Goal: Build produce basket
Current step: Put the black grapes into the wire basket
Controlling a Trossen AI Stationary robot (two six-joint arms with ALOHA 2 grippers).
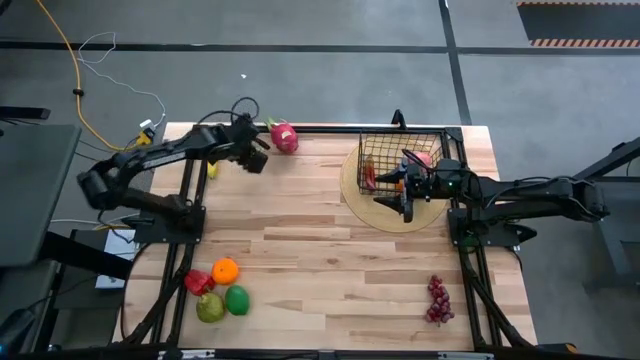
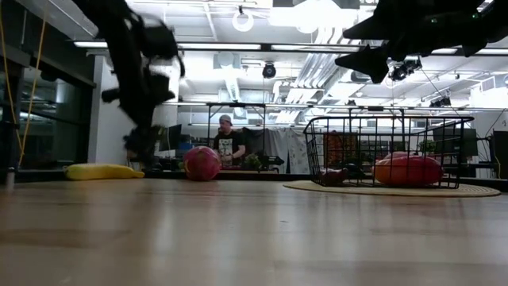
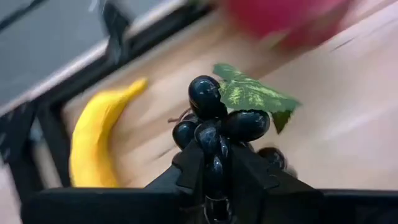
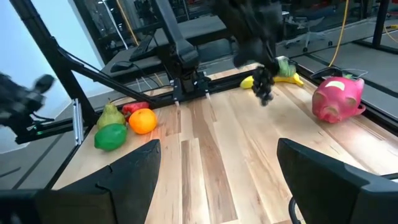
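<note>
Hanging above the far left of the worktop, the left gripper is clenched on a bunch of dark grapes with a green leaf, close to the pink dragon fruit and the banana. The right gripper hovers over the black wire basket, its fingers spread and holding nothing. That basket sits on a round tan mat with a red pepper inside. An orange, a lime and a pear cluster near the front left; purple grapes lie front right.
</note>
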